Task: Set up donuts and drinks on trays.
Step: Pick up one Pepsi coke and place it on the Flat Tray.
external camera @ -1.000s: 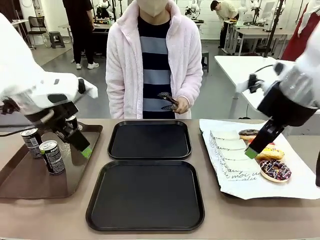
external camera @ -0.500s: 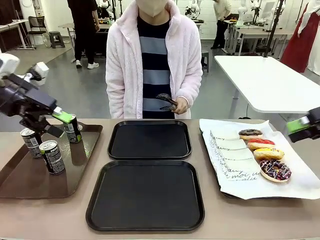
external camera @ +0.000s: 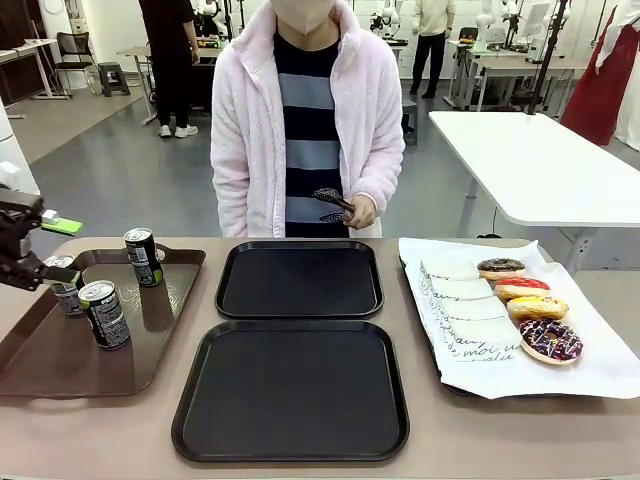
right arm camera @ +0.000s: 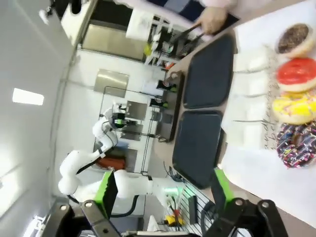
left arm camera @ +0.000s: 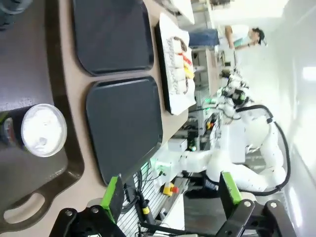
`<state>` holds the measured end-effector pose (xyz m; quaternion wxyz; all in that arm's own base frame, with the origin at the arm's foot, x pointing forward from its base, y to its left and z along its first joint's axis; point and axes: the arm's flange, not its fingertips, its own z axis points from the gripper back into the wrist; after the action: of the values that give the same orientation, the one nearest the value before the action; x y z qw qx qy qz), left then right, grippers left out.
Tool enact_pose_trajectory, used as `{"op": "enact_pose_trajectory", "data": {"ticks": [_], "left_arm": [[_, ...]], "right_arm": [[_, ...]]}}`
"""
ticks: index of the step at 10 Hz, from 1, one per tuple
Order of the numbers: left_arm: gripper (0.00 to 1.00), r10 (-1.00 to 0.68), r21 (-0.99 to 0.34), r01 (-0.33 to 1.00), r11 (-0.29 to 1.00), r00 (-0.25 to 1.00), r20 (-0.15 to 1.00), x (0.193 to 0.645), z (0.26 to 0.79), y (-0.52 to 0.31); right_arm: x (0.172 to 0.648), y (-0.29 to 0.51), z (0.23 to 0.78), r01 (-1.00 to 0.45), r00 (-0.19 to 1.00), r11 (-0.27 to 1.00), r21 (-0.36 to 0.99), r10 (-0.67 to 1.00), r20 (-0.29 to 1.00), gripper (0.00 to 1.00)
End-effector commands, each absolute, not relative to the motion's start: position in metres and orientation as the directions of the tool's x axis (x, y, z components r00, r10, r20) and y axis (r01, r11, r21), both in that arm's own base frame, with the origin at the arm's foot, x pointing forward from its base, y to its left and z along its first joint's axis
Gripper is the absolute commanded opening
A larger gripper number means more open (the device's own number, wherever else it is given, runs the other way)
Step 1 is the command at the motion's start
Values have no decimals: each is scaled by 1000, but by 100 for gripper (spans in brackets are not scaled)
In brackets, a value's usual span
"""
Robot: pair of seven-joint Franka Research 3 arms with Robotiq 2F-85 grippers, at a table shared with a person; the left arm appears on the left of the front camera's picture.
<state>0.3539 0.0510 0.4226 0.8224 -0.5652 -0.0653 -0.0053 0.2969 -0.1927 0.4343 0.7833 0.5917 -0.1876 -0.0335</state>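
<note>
Drinks [external camera: 104, 313]: 3 cans upright on brown tray [external camera: 45, 365], bench [external camera: 100, 435] left. Donuts [external camera: 537, 307] on paper-lined tray [external camera: 470, 365], right. Black trays [external camera: 292, 390] bare btwn. Left claw [left arm camera: 170, 185] & right claw [right arm camera: 164, 182] both apart, empty. Best approach: square over one can, grip mid-body.

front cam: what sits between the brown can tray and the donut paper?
In the front view: the far black tray and the near black tray, one behind the other, both empty.

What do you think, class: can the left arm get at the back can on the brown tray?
Probably yes. The left gripper hangs open by the left edge of the brown tray; the back can stands upright and free, with nothing over it.
</note>
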Motion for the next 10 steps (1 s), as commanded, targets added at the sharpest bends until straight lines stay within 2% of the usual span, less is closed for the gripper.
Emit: {"op": "enact_pose_trajectory", "data": {"ticks": [1,4,8,10], "left_arm": [[100,140,-959,97,265,981,138,355,420,73],[100,196,-974,65,218,974,109,345,420,117],[100,162,-961,74,266,979,120,329,430,149],[100,218,-971,32,236,972,85,335,426,142]], "right_arm": [[302,-209,425,-136,943,331,934,-246,224,100],[287,-232,414,-93,955,349,933,-233,182,100],[277,-234,420,-113,943,401,909,-245,225,100],[279,-239,414,-70,945,354,933,-275,175,100]]}}
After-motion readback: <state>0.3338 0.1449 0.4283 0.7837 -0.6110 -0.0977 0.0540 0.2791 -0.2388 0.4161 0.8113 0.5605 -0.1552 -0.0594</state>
